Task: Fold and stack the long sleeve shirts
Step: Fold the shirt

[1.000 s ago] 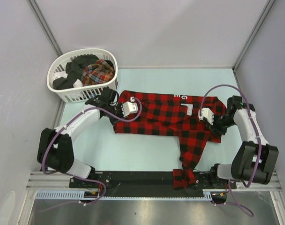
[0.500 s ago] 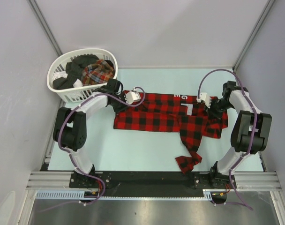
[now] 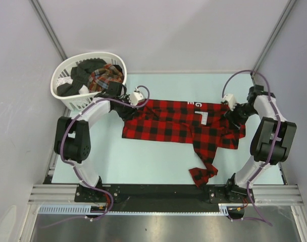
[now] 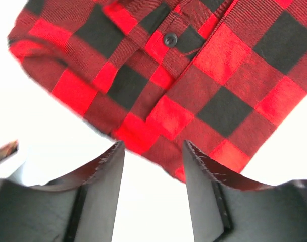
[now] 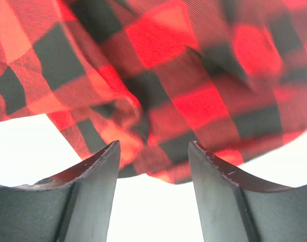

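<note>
Left claw [image 4: 153,148] and right claw [image 5: 154,145] stand apart, empty, above the red-and-black checked flannel shirt [image 3: 168,123] spread on the pale green table [image 3: 143,161]; its trailing sleeve [image 3: 203,166] could skew any fold.

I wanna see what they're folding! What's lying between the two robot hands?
The red-and-black checked shirt, spread on the table between the left gripper and the right gripper. The top view shows it best.
</note>
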`<action>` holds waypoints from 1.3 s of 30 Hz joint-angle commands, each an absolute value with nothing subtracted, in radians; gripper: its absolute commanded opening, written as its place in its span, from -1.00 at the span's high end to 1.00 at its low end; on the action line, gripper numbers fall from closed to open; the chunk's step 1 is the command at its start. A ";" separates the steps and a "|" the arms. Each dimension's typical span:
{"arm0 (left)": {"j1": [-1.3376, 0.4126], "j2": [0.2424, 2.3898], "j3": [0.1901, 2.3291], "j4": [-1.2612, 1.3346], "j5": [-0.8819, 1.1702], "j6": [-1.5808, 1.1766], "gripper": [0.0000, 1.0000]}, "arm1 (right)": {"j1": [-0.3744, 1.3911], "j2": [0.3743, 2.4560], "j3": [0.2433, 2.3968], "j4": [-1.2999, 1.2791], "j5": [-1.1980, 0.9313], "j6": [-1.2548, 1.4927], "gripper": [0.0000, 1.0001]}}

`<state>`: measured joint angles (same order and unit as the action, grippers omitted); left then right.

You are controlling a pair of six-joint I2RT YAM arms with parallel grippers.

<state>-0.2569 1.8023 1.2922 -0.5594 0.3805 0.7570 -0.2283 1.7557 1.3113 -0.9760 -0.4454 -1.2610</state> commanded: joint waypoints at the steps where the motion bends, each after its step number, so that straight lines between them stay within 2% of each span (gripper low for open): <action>1: -0.230 1.613 1.293 -0.639 0.466 0.692 -0.18 | -0.302 1.668 1.413 -1.077 -0.523 -1.070 -0.28; 3: -0.224 1.556 1.301 -0.678 0.483 0.661 -0.30 | -0.330 1.640 1.430 -1.143 -0.554 -1.026 -0.42; 4: -0.222 1.492 1.304 -0.692 0.485 0.644 -0.54 | -0.337 1.632 1.430 -1.163 -0.584 -1.005 -0.49; 7: -0.222 1.390 1.313 -0.687 0.476 0.580 -0.99 | -0.351 1.594 1.416 -1.187 -0.617 -0.979 -0.90; 9: -0.222 1.353 1.316 -0.696 0.456 0.548 -0.99 | -0.354 1.571 1.414 -1.195 -0.637 -0.983 -0.99; 15: -0.222 1.217 1.220 -0.694 0.410 0.508 -0.99 | -0.402 1.493 1.368 -1.152 -0.709 -0.983 -0.99; 21: -0.222 1.117 1.195 -0.641 0.503 0.422 -0.99 | -0.399 1.388 1.289 -1.143 -0.709 -0.945 -0.99; 25: -0.224 1.098 1.198 -0.659 0.505 0.387 -0.99 | -0.322 1.268 1.230 -1.204 -0.663 -0.957 -1.00; 28: -0.224 1.089 1.201 -0.739 0.512 0.457 -0.99 | -0.255 1.163 1.117 -1.172 -0.606 -0.908 -0.99; 35: -0.275 0.924 1.005 -0.766 0.546 0.623 -0.99 | -0.057 0.984 0.869 -1.174 -0.395 -0.876 -0.95; 39: -0.305 0.830 0.927 -0.765 0.539 0.673 -0.99 | -0.038 0.983 0.856 -1.208 -0.350 -0.923 -0.91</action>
